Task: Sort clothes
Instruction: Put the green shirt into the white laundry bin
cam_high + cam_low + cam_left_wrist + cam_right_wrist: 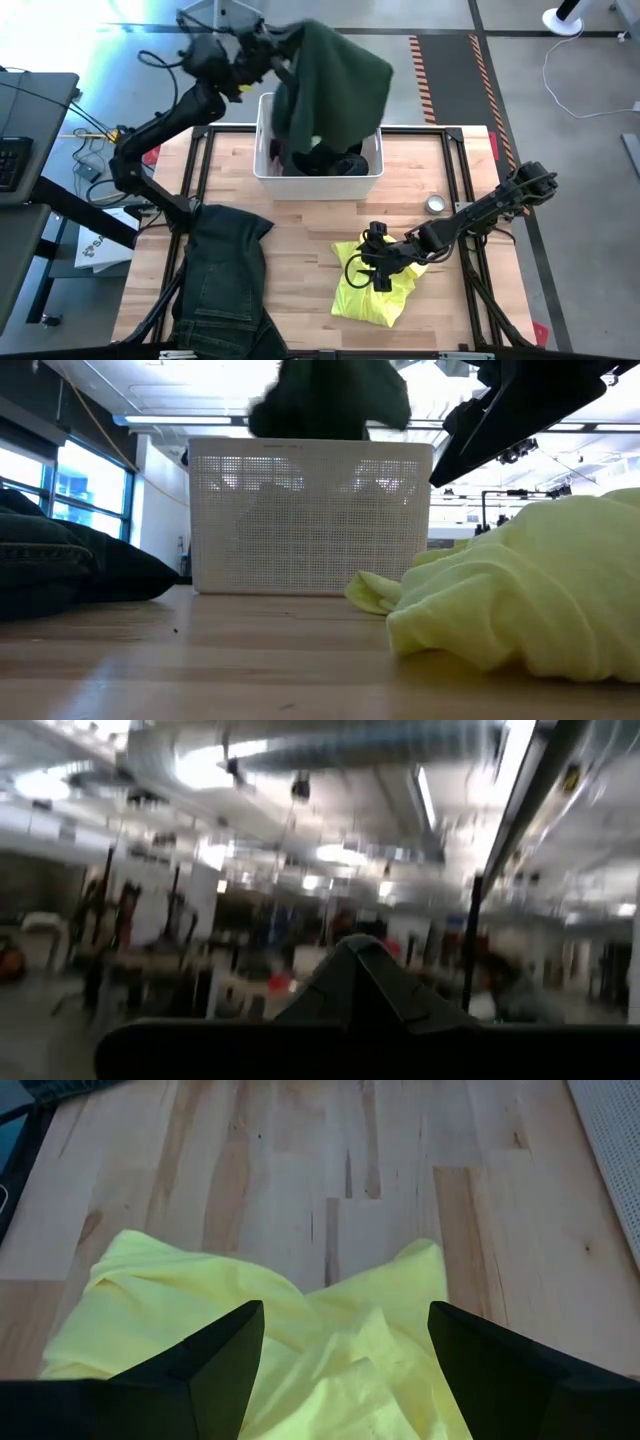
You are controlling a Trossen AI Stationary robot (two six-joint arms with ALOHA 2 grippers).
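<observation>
While the left gripper (272, 52) holds the dark green garment (335, 80) bunched in its fingers above the basket (318, 182), the cloth hangs limp. The right gripper (345, 1342), fingers wide, hovers over the yellow shirt (378, 287) on the tabletop (300, 240); light and floppy, it looks best pinched at a raised fold.

Basket (318, 180) at table's (300, 250) far edge, garment (335, 85) hanging above it; I see jeans (225, 275) near-left, shirt (380, 290) near-right, under right gripper (378, 262).
</observation>
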